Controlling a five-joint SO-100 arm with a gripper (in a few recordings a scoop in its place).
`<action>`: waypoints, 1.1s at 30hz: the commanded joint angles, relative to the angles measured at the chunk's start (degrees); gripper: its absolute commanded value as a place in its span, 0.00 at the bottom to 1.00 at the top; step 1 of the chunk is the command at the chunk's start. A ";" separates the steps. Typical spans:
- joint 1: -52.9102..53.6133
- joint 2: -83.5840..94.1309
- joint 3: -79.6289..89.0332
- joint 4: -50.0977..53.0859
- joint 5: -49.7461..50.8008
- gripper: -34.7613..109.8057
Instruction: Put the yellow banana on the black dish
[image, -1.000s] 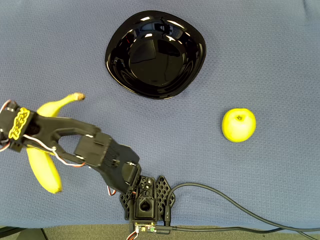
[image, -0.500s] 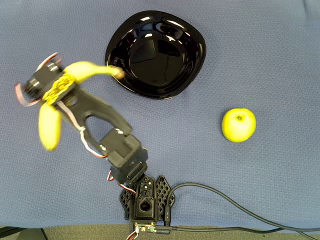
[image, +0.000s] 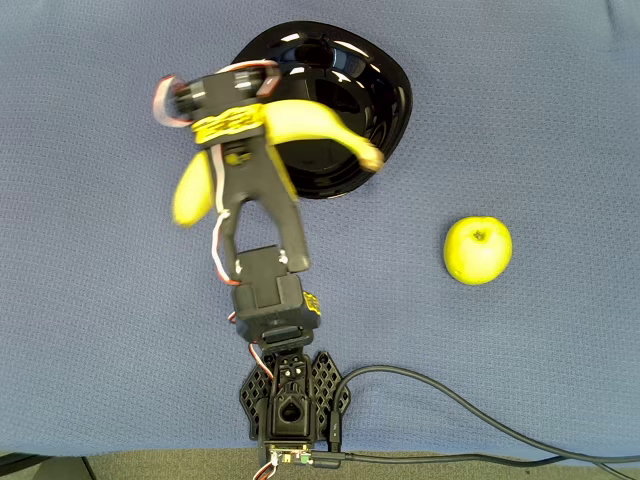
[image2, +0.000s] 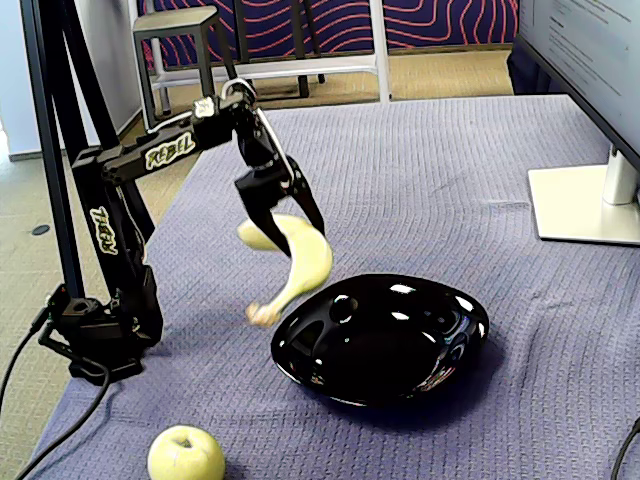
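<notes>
Banana carried above the dish's edge

Centre-left in the fixed view, the gripper (image2: 283, 208) pinches the yellow banana (image2: 297, 262) aloft; rightward lies the black dish (image2: 455, 340). Best to centre it over the bowl, lower, then release.

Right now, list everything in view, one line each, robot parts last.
banana: one, yellow, held in the air over the near-left rim of the dish in the overhead view.
dish: one, glossy black, on the cloth.
apple: one, yellow-green, on the cloth right of the arm in the overhead view, apart from the dish.
cloth: one, blue-grey, covering the table.
monitor stand: one, pale, at the right edge in the fixed view.
stool: one, grey, behind the table.
cables: two, black, running from the arm's base.
arm: one, black.
gripper: one, black, shut on the banana.
</notes>
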 joint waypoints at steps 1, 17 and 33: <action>6.42 2.37 -4.48 -2.11 0.79 0.24; 19.60 -11.25 -11.69 -10.46 3.34 0.24; 15.82 -22.94 -20.74 -12.22 2.20 0.24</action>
